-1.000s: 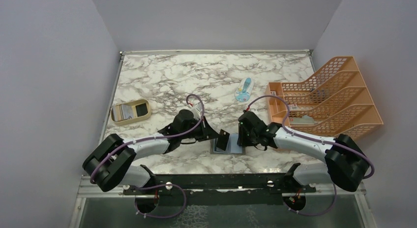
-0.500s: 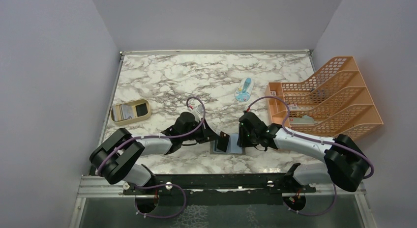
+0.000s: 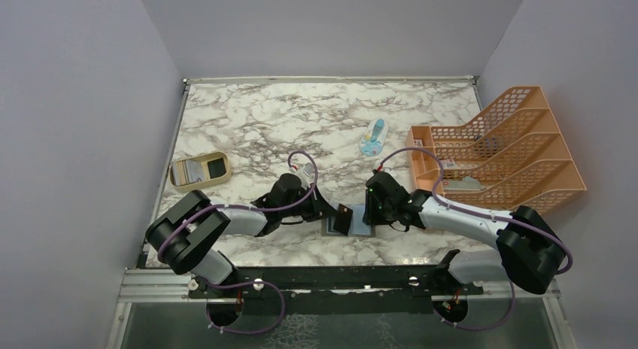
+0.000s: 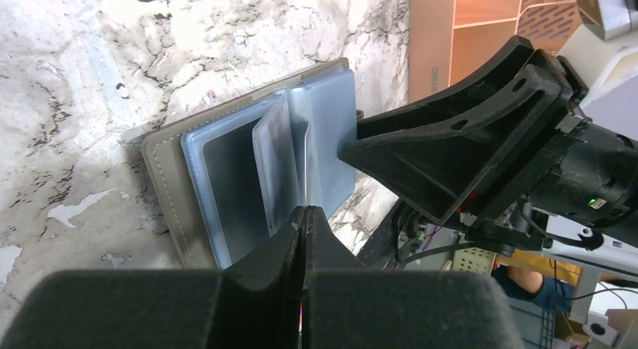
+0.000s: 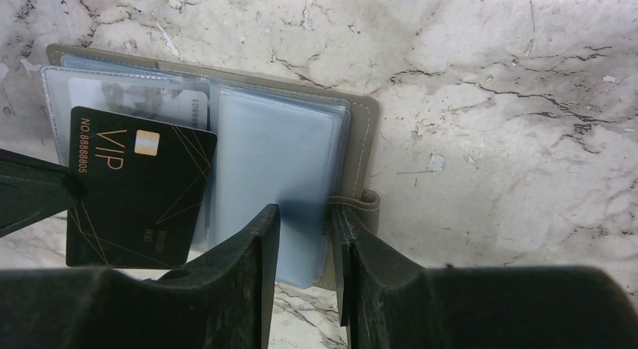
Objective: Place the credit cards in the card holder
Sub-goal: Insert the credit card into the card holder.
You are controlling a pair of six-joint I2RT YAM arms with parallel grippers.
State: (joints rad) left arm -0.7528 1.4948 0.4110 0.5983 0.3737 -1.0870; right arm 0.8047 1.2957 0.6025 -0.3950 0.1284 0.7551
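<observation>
Lying open on the desk [image 3: 256, 116] between the arms, the grey card holder [image 5: 278, 161] shows pale blue pockets, with one pale card [image 5: 135, 101] sleeved at left. The left gripper [image 4: 303, 229] is clamped on a black VIP card [image 5: 135, 191] over those pockets. The right gripper [image 5: 305, 236] stands narrow astride the holder's right edge; whether it grips cannot be told. A tan tray [image 3: 197, 185] near the desk's left edge holds more cards [image 3: 188, 170].

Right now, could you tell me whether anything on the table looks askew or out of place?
Only the black VIP card stands out: pinched in the left end effector, it sits tilted over one clear sleeve of the open card holder, not lined up with any slot. Nothing looks spilled or damaged.
</observation>
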